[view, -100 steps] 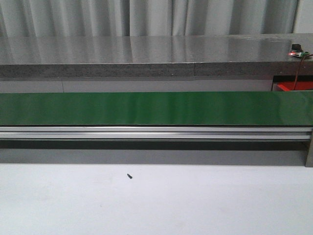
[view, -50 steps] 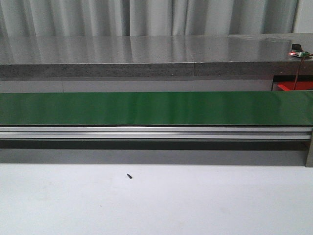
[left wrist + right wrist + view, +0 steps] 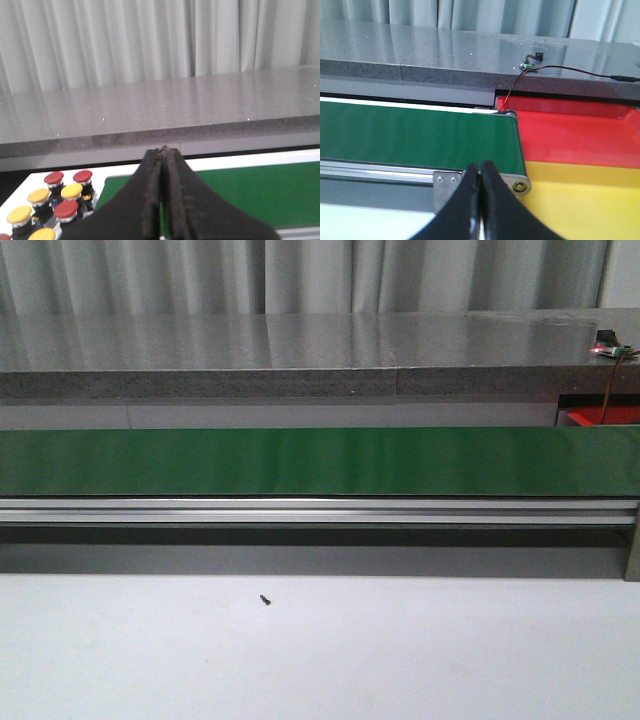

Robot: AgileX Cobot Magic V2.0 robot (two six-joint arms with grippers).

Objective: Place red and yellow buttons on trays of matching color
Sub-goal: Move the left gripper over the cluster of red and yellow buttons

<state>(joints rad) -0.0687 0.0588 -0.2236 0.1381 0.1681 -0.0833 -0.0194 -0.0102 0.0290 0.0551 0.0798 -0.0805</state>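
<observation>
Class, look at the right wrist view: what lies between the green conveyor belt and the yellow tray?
The belt's metal end bracket with its roller; the yellow tray starts right beyond it, in the right wrist view.

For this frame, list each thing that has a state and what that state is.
left gripper: jaws shut, holding nothing
right gripper: jaws shut, holding nothing
green conveyor belt: bare, no buttons on it
red tray: empty
yellow tray: empty in the part shown
red and yellow buttons: clustered upright beside the belt's end, unsorted
</observation>
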